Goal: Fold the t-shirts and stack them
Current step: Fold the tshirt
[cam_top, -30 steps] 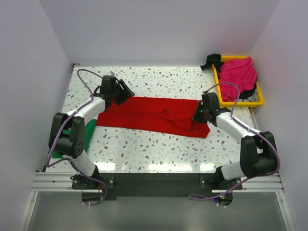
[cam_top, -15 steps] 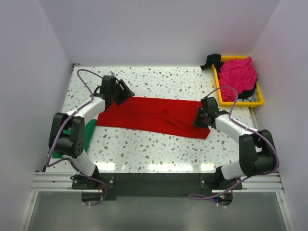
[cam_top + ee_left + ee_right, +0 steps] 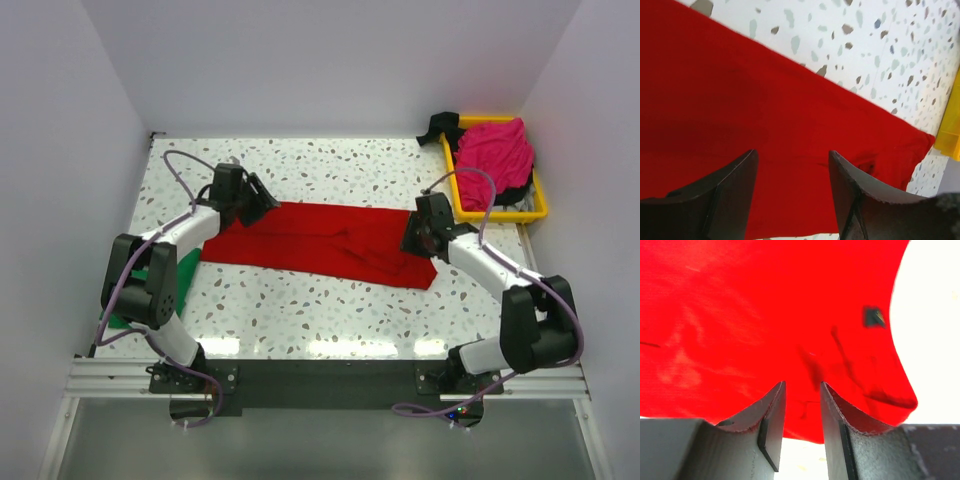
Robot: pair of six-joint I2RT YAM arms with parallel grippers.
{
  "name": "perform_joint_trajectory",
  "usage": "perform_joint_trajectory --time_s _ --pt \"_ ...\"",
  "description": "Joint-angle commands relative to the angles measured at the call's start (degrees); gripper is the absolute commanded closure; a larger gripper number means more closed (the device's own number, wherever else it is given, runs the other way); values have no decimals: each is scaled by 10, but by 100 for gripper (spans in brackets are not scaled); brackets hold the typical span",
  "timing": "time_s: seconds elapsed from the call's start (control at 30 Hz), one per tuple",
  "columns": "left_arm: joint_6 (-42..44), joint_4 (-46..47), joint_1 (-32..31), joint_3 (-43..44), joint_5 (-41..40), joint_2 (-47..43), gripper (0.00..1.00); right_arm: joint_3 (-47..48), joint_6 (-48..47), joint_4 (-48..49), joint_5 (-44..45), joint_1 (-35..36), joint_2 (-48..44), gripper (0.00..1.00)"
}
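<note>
At least four shirts are in play and none is stacked yet, so you are early in the job. The pink and black shirts sit bunched in the yellow tray (image 3: 500, 213), unfolded. The red shirt (image 3: 320, 243) lies on the table (image 3: 330, 300) just beside the tray's near corner, stretched away from it as a long, flat band. It looks folded lengthwise at least once, with some creasing at the tray end. The green shirt (image 3: 185, 270) is farthest from the tray, beyond the red one and partly hidden under your left arm; you cannot tell from here how well it is folded. Your left gripper (image 3: 262, 197) hovers at the red shirt's far-from-tray end, jaws well apart with nothing between them. Your right gripper (image 3: 410, 240) is over the tray end, its fingers (image 3: 775, 410) parted by a narrow gap, and the cloth seems free of them. By my reading, what is left is the crosswise folds on the red, all of the pink and black, and then the stacking.
</note>
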Motion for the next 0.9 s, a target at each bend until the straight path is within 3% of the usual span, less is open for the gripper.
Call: perform_joint_trajectory --time_s 0.0,0.27,0.53,0.87 --pt "3 4 -20 -28 -9 -25 37 57 -9 0 28 32 -12 62" --pt "17 11 -59 -76 -41 -46 43 136 7 20 33 95 100 64" --pt "45 20 -78 -110 -99 -52 53 118 21 48 -1 96 178 66" --pt "36 41 -102 -152 -125 -17 58 145 13 38 10 91 233 66"
